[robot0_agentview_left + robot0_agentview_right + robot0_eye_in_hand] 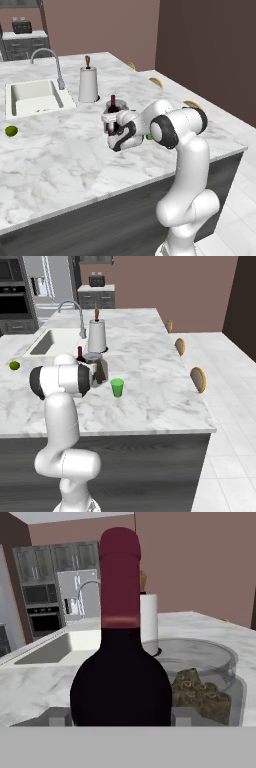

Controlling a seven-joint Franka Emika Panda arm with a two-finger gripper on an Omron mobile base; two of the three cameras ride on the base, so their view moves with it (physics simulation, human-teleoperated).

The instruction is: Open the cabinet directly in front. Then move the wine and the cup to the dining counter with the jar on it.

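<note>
— Hand view first: wine (120, 662) dead centre, upright, red foil neck up top, dark shoulders between the two finger tips of the hand (120, 719).

— Grasping it?

— Looks so: tips flush against both sides of the glass, jaws spread to the bottle's width. Seen from the left base view, same bottle (113, 104) poking up just above the hand (111, 127), over the marble tabletop (60, 160). Whether standing on the marble or lifted, cannot tell.

— And the jar?

— Just behind and right of the wine, touching or nearly: clear glass jar (205, 682), brownish lumps inside. Right base view: jar (96, 368) with clear glass top, tucked against the arm's wrist.

— Cup?

— Green cup (117, 387) upright on the same tabletop, just beside the jar, toward the near edge.

— Further out?

— White paper-towel roll (88, 84) on its holder behind the jar, then curved tap (50, 62) and inset sink (35, 97). Lime (11, 131) well apart, far left. Round stool tops (198, 379) along the tabletop's right edge.
</note>
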